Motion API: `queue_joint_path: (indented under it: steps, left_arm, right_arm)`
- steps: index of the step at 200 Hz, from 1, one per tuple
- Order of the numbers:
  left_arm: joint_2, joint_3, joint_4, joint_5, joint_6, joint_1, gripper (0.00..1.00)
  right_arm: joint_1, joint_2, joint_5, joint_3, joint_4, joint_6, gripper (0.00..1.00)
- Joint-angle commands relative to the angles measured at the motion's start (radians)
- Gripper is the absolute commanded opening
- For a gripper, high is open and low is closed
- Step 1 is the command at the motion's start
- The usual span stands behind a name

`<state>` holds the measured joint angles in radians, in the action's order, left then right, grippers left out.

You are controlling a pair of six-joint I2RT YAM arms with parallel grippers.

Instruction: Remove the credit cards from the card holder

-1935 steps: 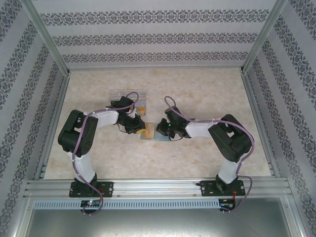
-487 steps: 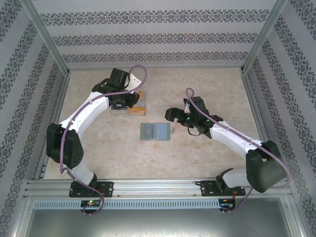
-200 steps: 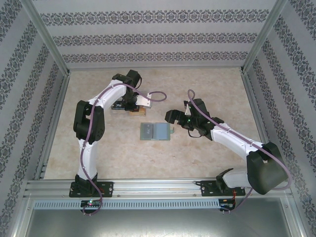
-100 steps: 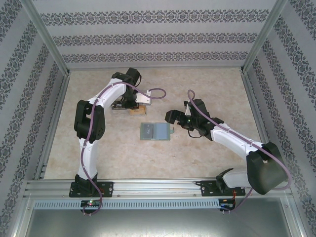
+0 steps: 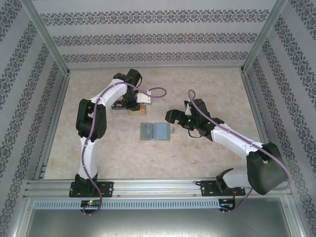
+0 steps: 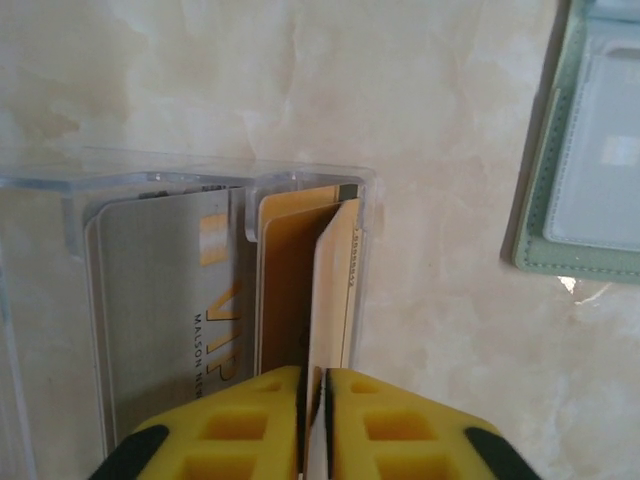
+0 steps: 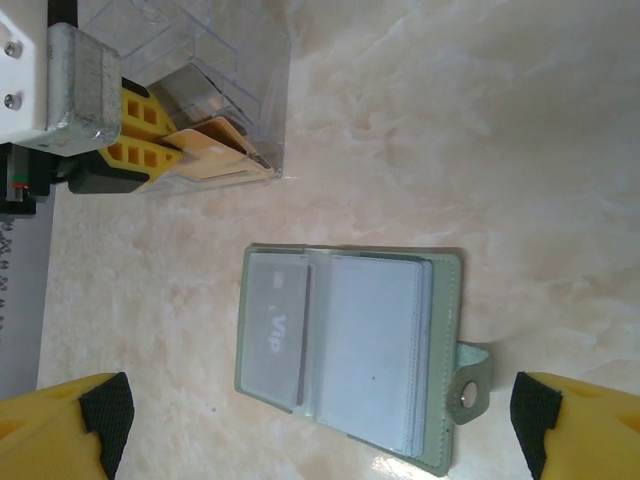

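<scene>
The left fingers pinch one edge of an orange card, which stands on its side in the end slot of the clear tray. The right fingers hang spread wide above the green wallet, open flat on the desk with cards in its pockets. Those look light, stiff and slick. I'd pinch an exposed edge, because the soft wallet may lift.

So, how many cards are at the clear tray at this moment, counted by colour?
orange-yellow cards: 3 (two lie in the slot, one stands on edge between the fingers of the left gripper)
grey card marked VIP: 1
Total at the clear tray: 4
</scene>
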<state>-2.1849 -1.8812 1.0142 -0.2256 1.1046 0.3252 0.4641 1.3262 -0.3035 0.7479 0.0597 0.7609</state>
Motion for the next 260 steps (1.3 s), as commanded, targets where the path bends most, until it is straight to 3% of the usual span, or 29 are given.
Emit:
queue_joint_path:
  steps: [1, 23, 48, 88, 113, 143, 175, 200, 225, 244, 260]
  left_arm:
    - [-0.011, -0.001, -0.024, 0.01, -0.015, -0.009, 0.23]
    - [0.003, -0.008, -0.038, 0.008, -0.02, -0.008, 0.31]
    - [0.041, -0.011, -0.056, -0.023, -0.032, -0.01, 0.35]
    - [0.153, 0.017, -0.115, -0.167, -0.1, -0.041, 0.36]
    - [0.261, 0.086, -0.201, -0.273, -0.205, -0.089, 0.36]
    - [0.434, 0.25, -0.396, -0.298, -0.417, -0.133, 0.38]
    - [0.624, 0.44, -0.586, -0.184, -0.726, -0.146, 0.47]
    - [0.739, 0.544, -0.641, 0.054, -0.976, -0.146, 0.53]
    - [0.799, 0.577, -0.582, 0.305, -1.162, -0.16, 0.64]
    - [0.819, 0.564, -0.493, 0.37, -1.288, -0.18, 0.72]
    - [0.826, 0.552, -0.421, 0.377, -1.37, -0.196, 0.86]
  right_arm:
    - [-0.012, -0.029, 0.009, -0.015, -0.012, 0.013, 0.98]
    - [-0.013, -0.028, 0.016, -0.013, -0.003, 0.013, 0.98]
    - [-0.008, -0.035, 0.028, -0.006, 0.012, 0.012, 0.98]
    - [0.064, -0.039, 0.129, 0.054, 0.104, -0.03, 0.97]
    - [0.15, -0.003, 0.232, 0.113, 0.172, -0.06, 0.96]
    - [0.242, 0.102, 0.301, 0.192, 0.211, -0.081, 0.92]
    - [0.327, 0.291, 0.375, 0.333, 0.301, -0.103, 0.85]
    - [0.383, 0.429, 0.455, 0.457, 0.385, -0.121, 0.84]
    - [0.413, 0.546, 0.519, 0.575, 0.495, -0.13, 0.82]
    - [0.419, 0.611, 0.52, 0.625, 0.54, -0.131, 0.79]
    - [0.418, 0.644, 0.517, 0.641, 0.552, -0.127, 0.78]
